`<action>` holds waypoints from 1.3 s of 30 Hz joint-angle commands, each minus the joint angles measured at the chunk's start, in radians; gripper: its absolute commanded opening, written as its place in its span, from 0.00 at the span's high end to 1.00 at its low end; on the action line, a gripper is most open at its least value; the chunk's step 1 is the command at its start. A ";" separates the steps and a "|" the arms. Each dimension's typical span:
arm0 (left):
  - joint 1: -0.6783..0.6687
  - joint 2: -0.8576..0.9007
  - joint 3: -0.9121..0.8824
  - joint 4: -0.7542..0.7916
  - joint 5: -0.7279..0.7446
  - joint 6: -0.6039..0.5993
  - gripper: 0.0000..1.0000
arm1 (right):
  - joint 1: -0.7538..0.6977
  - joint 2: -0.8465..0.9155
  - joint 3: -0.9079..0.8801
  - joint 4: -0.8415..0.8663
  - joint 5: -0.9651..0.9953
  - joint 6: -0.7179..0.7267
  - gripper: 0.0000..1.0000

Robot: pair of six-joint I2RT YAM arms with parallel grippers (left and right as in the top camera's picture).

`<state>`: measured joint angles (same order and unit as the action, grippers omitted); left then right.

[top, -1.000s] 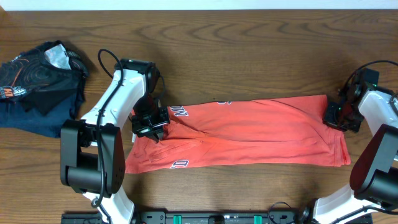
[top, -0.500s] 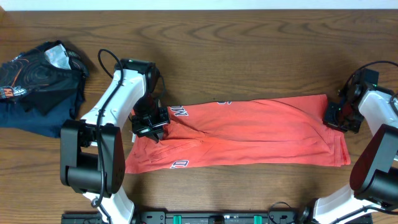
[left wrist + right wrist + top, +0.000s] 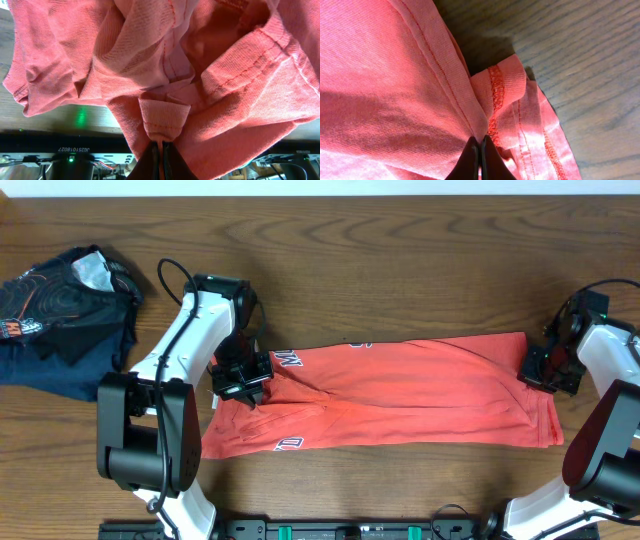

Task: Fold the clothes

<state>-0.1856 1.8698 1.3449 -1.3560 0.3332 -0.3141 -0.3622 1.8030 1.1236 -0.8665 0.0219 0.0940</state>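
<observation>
The clothes, a coral-red T-shirt with white lettering, lie folded lengthwise into a long band across the wooden table. My left gripper is at the shirt's left end and shut on a bunched fold of the fabric; the left wrist view shows cloth pinched between the black fingers. My right gripper is at the middle of the right end, shut on the stitched hem, which folds over just above its closed fingertips.
A dark navy and black garment lies crumpled at the table's far left. Bare wood stretches behind the shirt. The arm bases stand along the near edge.
The right gripper has closed the last bit onto the hem. Shirt and arms lie where they were.
</observation>
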 commanded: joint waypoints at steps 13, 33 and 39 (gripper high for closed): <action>-0.002 -0.014 -0.006 -0.003 -0.013 0.010 0.94 | -0.012 -0.112 0.131 -0.139 0.029 0.010 0.99; -0.002 -0.014 -0.006 -0.003 -0.013 0.010 0.94 | -0.013 -0.137 0.131 -0.243 0.115 0.020 0.99; -0.002 -0.014 -0.006 -0.003 -0.013 0.010 0.94 | -0.013 -0.137 0.131 -0.267 0.172 0.085 0.91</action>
<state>-0.1856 1.8698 1.3449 -1.3556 0.3332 -0.3138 -0.3622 1.6707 1.2434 -1.1362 0.1501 0.1448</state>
